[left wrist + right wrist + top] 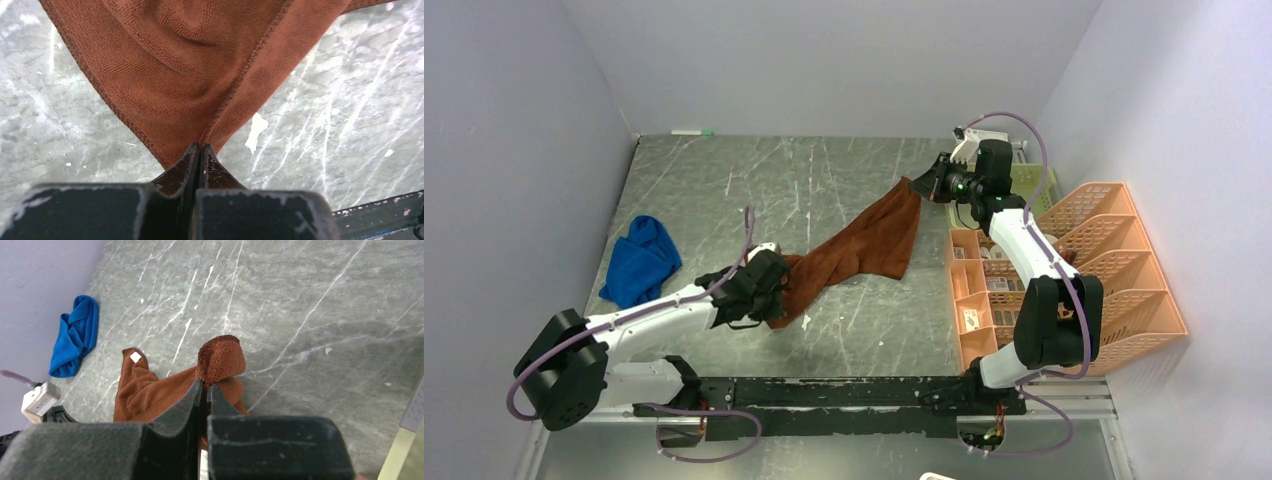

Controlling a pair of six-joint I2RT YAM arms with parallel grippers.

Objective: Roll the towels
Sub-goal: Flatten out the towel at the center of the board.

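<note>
The left claw (200, 148) is clamped on a corner of the brown towel (864, 245), low over the desk (724, 190). The right claw (205, 387), jaws also pressed together, grips the opposite end, lifted at the far right. The towel stretches diagonally between the two arms. The blue towel (639, 262) lies crumpled well apart, near the desk's left edge. Orange racks (1114, 250) and a green basket (1036, 183) stand along the right wall
</note>
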